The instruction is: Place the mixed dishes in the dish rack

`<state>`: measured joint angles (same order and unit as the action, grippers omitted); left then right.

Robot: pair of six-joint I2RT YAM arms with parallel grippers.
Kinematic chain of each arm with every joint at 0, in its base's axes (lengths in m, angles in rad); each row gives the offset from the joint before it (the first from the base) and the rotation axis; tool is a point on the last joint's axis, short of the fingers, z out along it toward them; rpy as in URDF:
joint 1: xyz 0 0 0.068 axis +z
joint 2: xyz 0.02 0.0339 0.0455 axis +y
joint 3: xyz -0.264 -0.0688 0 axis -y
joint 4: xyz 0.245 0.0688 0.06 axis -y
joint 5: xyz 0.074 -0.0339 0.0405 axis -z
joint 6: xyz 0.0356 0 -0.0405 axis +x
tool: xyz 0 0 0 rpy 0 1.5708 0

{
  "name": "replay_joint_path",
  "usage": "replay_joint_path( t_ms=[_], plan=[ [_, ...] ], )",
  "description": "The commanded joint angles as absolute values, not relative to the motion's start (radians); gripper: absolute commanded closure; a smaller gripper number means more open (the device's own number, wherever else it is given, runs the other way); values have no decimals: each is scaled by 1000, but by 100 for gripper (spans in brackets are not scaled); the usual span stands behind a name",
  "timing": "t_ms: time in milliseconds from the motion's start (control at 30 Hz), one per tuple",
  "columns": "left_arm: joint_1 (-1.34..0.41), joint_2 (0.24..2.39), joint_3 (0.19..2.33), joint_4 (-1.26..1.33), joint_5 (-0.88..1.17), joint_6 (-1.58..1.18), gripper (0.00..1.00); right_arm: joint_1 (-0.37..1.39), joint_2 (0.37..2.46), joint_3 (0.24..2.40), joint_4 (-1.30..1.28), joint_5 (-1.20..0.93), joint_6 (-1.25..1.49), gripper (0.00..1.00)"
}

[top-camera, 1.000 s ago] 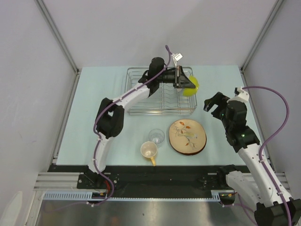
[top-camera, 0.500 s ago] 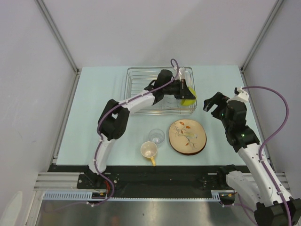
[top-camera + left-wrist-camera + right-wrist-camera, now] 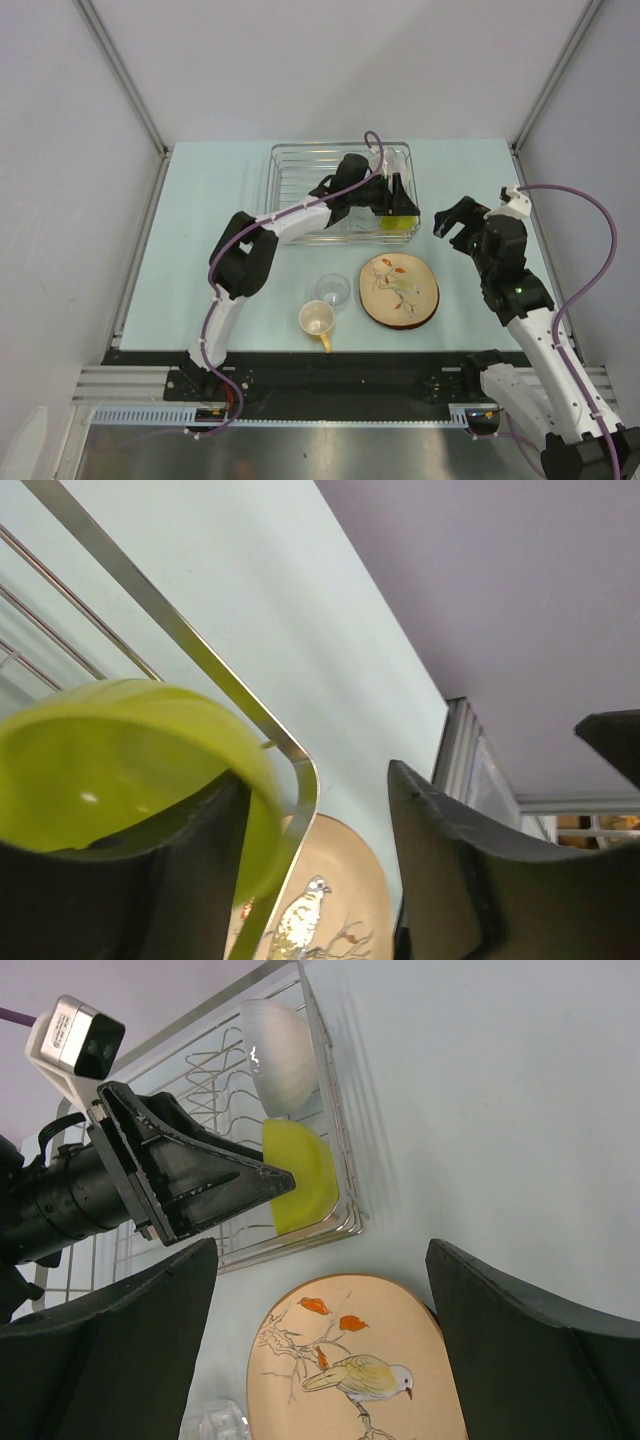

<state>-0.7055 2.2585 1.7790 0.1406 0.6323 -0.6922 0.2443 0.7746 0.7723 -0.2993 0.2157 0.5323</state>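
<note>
The step in hand looked like setting the round lime-green plastic bowl (image 3: 300,1185) down in the shiny wire dish rack (image 3: 290,172). The bowl sat inside the rack, in the corner nearest the round wooden plate with the bird picture (image 3: 399,290). A round white bowl (image 3: 280,1055) stood just behind it in the same end of the rack.

The left gripper (image 3: 315,780) reached into the rack at the green bowl. Its two fingers stood apart. One finger was right against the bowl's wall, and the gap between them was wider than the wall, so it was not pinching the bowl. The right gripper (image 3: 320,1247) hung over the table beside the rack, spread wide and holding nothing.

The green bowl stood up on its edge, not flat. Its hollow side seemed to face the left gripper, and its round back faced the rack's end wall. A bowl is round, so it has no real long side.

Next, I think the left arm should lift away gently so the bowl does not tip. The plate, a small clear glass (image 3: 333,290) and a yellow-orange mug (image 3: 317,320) were not yet loaded.
</note>
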Motion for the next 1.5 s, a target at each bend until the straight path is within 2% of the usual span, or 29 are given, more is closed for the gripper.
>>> replay_joint_path(
  t_ms=[0,67,233,333,600,800,867,900,1000,1100,1233,1467],
  plan=[
    [-704,2240,1779,192,635,-672,31,241,755,773,-301,213,541,9],
    [-704,2230,1789,181,640,-655,16,239,758,775,-299,212,543,9],
    [-700,2183,1819,129,640,-608,12,242,759,773,-296,206,551,9],
    [-692,2128,1825,89,650,-580,0,244,753,773,-302,206,551,9],
    [-657,1936,1746,-29,719,-523,0,271,764,773,-330,219,526,9],
    [-574,1754,1767,-280,807,-338,0,443,862,807,-322,235,480,9],
    [-557,1697,1763,-404,767,-205,0,542,908,834,-344,238,477,8],
    [-555,1633,1756,-543,731,-37,0,578,949,841,-344,233,479,8],
    [-554,1467,1619,-688,562,231,0,690,1029,870,-347,218,479,9],
    [-538,1344,1427,-736,439,371,0,773,1132,909,-360,203,466,11],
    [-520,1159,1241,-744,368,400,0,850,1212,936,-342,201,454,12],
    [-515,1075,1167,-721,331,322,0,870,1310,960,-321,147,449,16]
  ],
)
